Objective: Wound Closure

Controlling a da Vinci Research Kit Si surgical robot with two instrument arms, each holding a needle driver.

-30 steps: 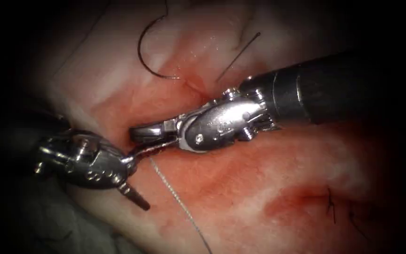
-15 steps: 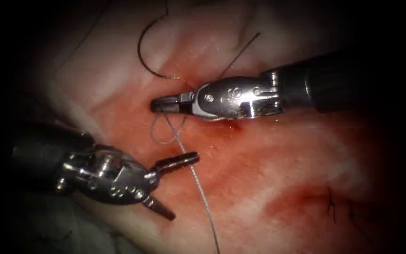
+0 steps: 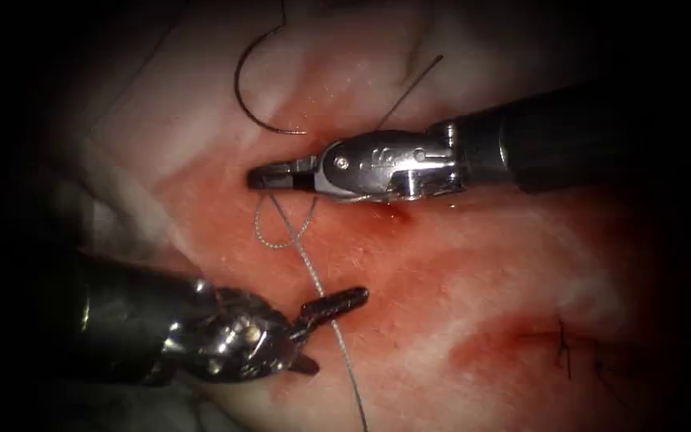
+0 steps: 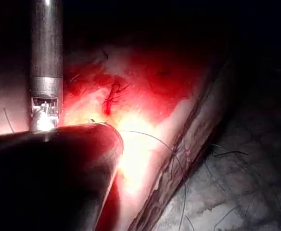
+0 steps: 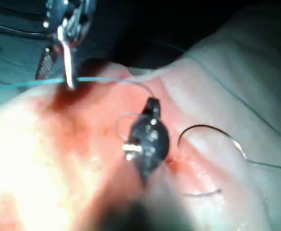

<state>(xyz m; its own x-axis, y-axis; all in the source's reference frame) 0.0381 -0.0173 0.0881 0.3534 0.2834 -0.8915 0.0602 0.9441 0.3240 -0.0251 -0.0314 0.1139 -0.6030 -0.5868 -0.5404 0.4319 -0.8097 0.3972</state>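
Since before, my left steel claw (image 3: 325,320), spread, dropped lower; right claw (image 3: 269,176) clenches pale thread (image 3: 313,276); dark curved needle (image 3: 253,88) lies free upper left

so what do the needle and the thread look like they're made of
The needle, lying free on the tissue, looks like dark, thin, smooth metal, holding a rigid curve. The thread looks like pale twisted or braided fibre, limp and looping, faintly ribbed; right claw grips it.
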